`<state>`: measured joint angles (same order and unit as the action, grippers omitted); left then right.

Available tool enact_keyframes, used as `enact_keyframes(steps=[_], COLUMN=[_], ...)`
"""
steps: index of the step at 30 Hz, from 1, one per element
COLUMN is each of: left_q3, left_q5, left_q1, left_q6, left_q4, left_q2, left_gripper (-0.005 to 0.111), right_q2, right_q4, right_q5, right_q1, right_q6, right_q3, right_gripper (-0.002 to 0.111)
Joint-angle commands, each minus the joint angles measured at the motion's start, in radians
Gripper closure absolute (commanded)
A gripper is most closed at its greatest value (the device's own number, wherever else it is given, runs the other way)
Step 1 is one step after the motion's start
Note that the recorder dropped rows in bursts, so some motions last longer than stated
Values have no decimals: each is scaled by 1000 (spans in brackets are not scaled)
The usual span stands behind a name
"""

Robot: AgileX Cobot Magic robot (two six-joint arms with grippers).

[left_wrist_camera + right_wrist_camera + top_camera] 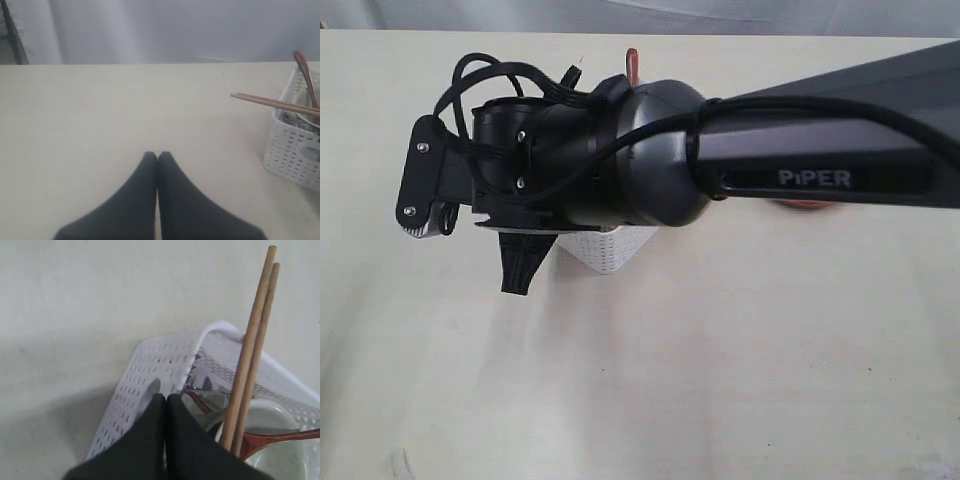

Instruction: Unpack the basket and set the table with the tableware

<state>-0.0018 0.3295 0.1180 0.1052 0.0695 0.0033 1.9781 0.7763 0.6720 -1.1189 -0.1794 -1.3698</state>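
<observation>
From where I stand, the basket (145, 375) sits on the desk (125, 110) and looks fully loaded. The chopsticks (252, 350), the wooden spoon (280, 437) and the bowl (270, 425) are all inside it, and a steel piece (210, 397) glints underneath, too hidden to name.

The right hand (166, 397) hangs directly over one corner of the basket, just above its lattice wall. Its 2 fingers are pressed flat together with nothing between them. The left hand (157, 154) is pinched together the same way and is just as empty. It hangs high over bare desk, well apart from the basket, which lies off to one side of it.

The 2 chopsticks lie side by side, propped on the basket's rim, with their free ends jutting out past it over the desk. Beside the basket's corner, their long axis runs close alongside the right hand and away from it.

I'd say the right arm is plainly the nearer one. It would have to spread its fingers first, then close across the sticks rather than along them.
</observation>
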Motion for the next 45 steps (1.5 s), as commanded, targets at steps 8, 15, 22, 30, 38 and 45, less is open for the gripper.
enact_keyframes(steps=[8, 15, 22, 30, 38, 45], left_q3=[2, 2, 2, 2, 2, 2], left_q5=[-5, -5, -5, -5, -5, -5], left_q1=[7, 7, 7, 7, 7, 7], left_q6=[-1, -1, -1, -1, -1, -1], left_q4=[4, 4, 4, 4, 4, 4], left_q2=[-3, -3, -3, -3, -3, -3], left_gripper=[107, 107, 107, 107, 107, 107], right_q2=[-117, -138, -86, 32, 81, 80], right_q4=[-87, -387, -434, -517, -437, -230], right_q5=[34, 9, 17, 157, 170, 176], right_q1=[77, 190, 209, 209, 209, 216], right_q6=[-134, 48, 101, 211, 188, 69], right_q3=[-1, -1, -54, -244, -263, -263], right_gripper=[107, 61, 63, 63, 63, 63])
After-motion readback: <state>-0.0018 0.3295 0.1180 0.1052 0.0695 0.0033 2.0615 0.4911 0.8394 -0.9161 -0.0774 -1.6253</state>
